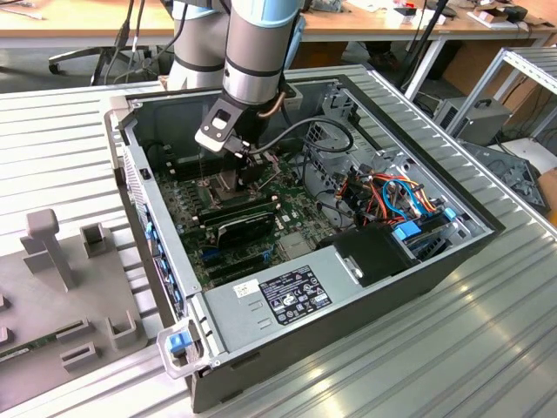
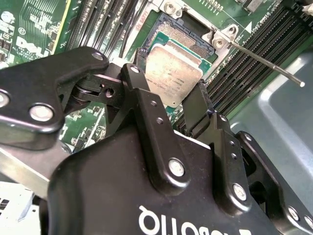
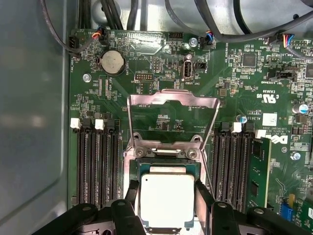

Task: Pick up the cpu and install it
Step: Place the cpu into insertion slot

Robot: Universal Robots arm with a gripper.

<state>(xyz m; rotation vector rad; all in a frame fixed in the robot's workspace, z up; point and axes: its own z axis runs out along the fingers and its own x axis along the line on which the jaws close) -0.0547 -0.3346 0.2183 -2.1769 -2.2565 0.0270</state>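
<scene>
My gripper clamps the cpu by two edges over the open socket; memory slots crowd both sides.

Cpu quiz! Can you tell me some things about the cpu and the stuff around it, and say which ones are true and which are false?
1. The cpu sits between the fingers of the gripper. True.
2. The metal frame is shut down over the cpu. False: the frame is swung up and open, and the cpu's face is bare.
3. The case is open, so you can see inside it. True.
4. The round battery has been taken off the board. False: the silver battery sits in its place on the green board.
</scene>
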